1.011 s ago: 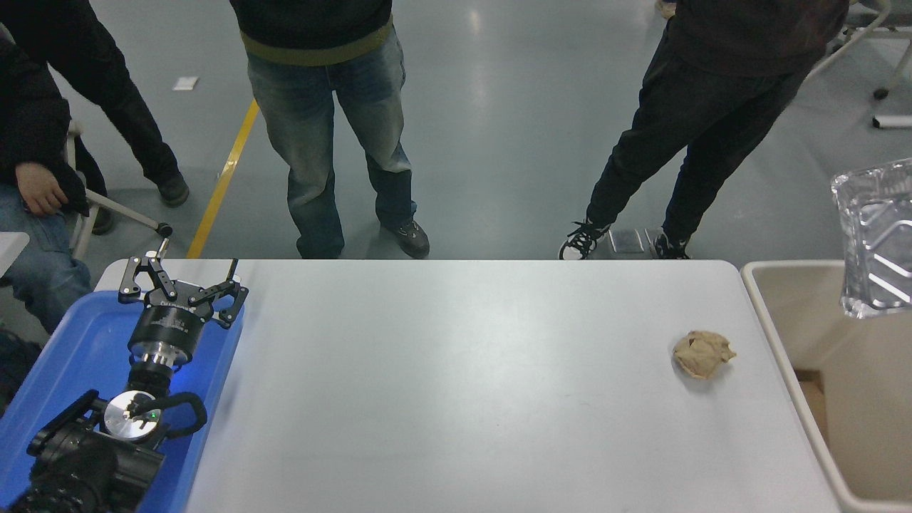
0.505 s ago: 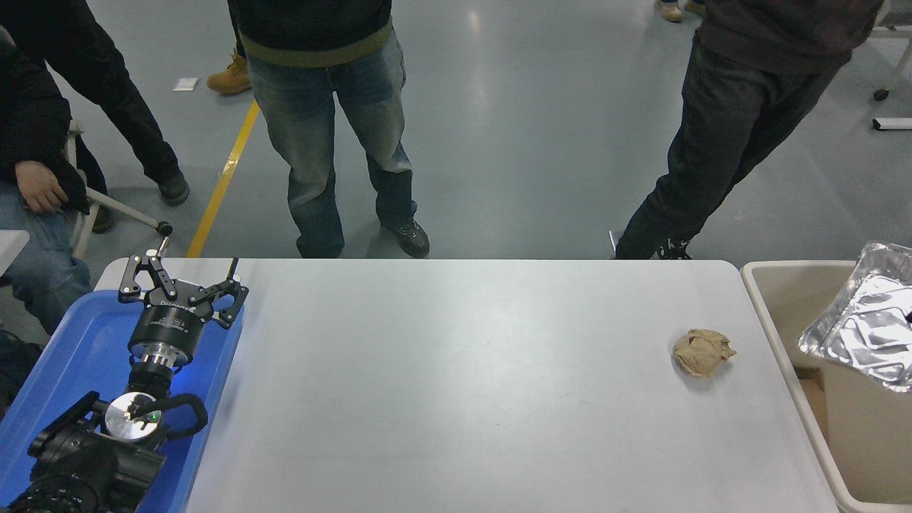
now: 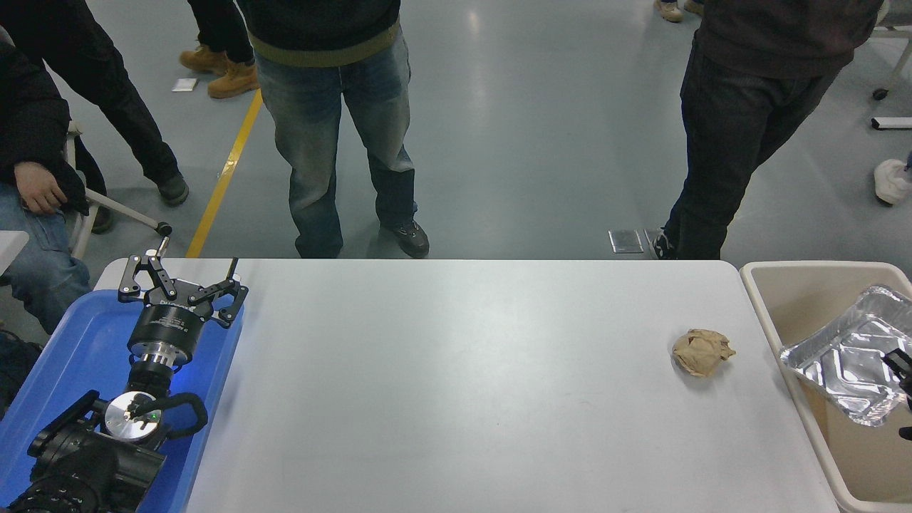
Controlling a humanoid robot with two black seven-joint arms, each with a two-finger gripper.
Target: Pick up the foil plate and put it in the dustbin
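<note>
Foil plate: shiny silver rectangular aluminium-foil plate (image 3: 848, 356) with crimped rim sits tilted inside the mouth of the dustbin, its lower left corner close to the bin's near-left wall, not yet lying on the bottom

Dustbin: large beige rectangular plastic dustbin (image 3: 773, 328) with thick rounded rim stands just beside the right end of the white tabletop (image 3: 456, 385)

Right tool: only a sliver of the black right tool (image 3: 903, 374) shows at the picture's right edge, against the plate's right side (contact looks likely, but whether it grips the plate or how wide it stands I cannot tell)

Left tool: black left tool (image 3: 184, 288) parked over the flat blue plastic tray (image 3: 64, 356) at lower left, fingers spread apart, holding nothing

Other: crumpled brown paper ball (image 3: 702, 351) lies on the tabletop near the bin, apart from it

Step in hand: release into the bin, judged nearly complete

To do it well: keep the plate wholly inside the rim before letting go, so the tilted edge cannot catch on the wall; withdraw straight upward afterwards
</note>
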